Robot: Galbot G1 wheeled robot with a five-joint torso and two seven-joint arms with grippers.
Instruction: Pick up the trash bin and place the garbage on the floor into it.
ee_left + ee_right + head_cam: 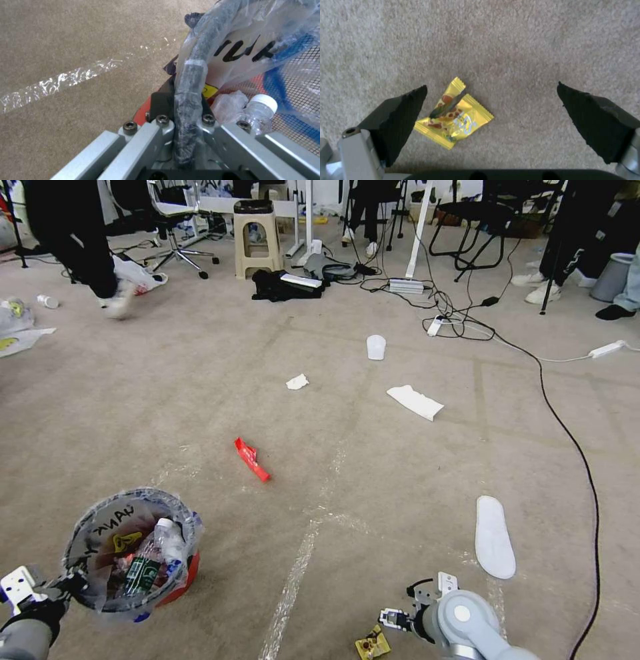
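The red trash bin [185,580], lined with a clear bag with black writing, sits low at the left. My left gripper [67,583] is shut on its rim [193,72], with the rim pinched between the fingers of that gripper [182,107]. A green-labelled bottle [143,570] and other litter lie inside. My right gripper [491,100] hangs open just above the floor [200,400]. A yellow wrapper [455,117] lies between its fingertips, close to one black pad [400,117]; the same wrapper [372,643] lies beside that gripper [393,621] in the head view. More garbage lies farther out: a red wrapper [252,459], a white tissue [297,381], white paper [415,401] and a clear cup [376,347].
A white slipper [495,537] lies ahead of the right arm. A black cable [573,447] runs down the right side, from power strips [607,349]. A stool [257,237], chairs, dark clothes [283,285] and people's legs stand at the far edge. Shiny tape lines [297,567] cross the carpet.
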